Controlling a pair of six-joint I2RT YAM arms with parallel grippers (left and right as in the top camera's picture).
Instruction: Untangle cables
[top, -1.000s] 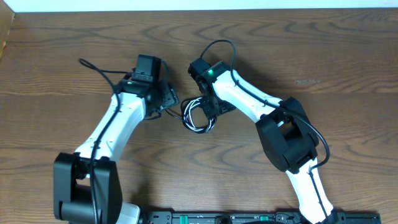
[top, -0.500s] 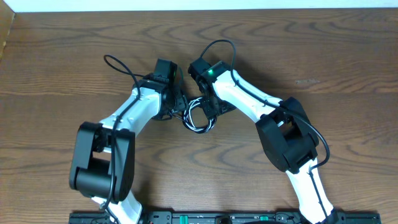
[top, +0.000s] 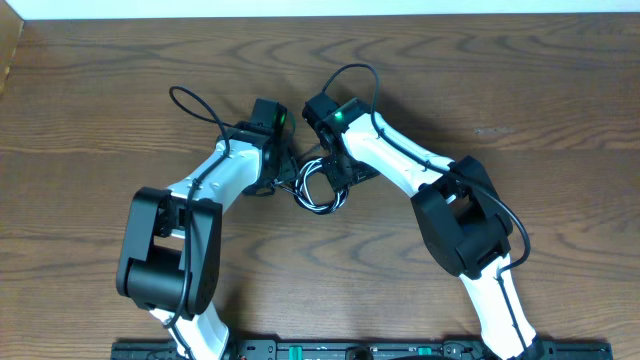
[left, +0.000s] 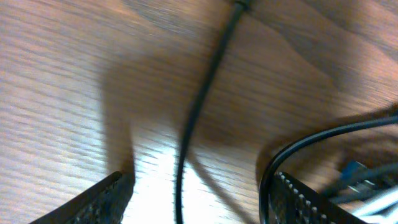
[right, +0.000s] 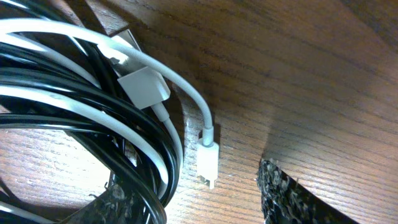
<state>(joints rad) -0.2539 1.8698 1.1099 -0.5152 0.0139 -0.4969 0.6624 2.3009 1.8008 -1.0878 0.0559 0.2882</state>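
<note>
The cables (top: 318, 186) lie as a small coil of black and white cords on the table between the two grippers. My left gripper (top: 286, 166) is at the coil's left edge and is open. In the left wrist view a thin black cord (left: 198, 106) runs down between the fingertips (left: 107, 198) without being clamped, and a second black strand (left: 273, 167) curves along the right finger. My right gripper (top: 336, 166) is open over the coil's right side. Its view shows the coil (right: 81, 118) against the left finger, and a white plug (right: 208, 159) lying loose in the gap.
The thick black wire (top: 352, 80) of the right arm arches above its wrist, and the left arm's own wire (top: 195, 105) loops out to the left. A flat white connector (right: 144, 87) sits on top of the coil. Bare wooden table (top: 500, 70) surrounds the coil.
My left arm has lowered its gripper at the coil's left edge. The right arm and the coil have stayed put.
</note>
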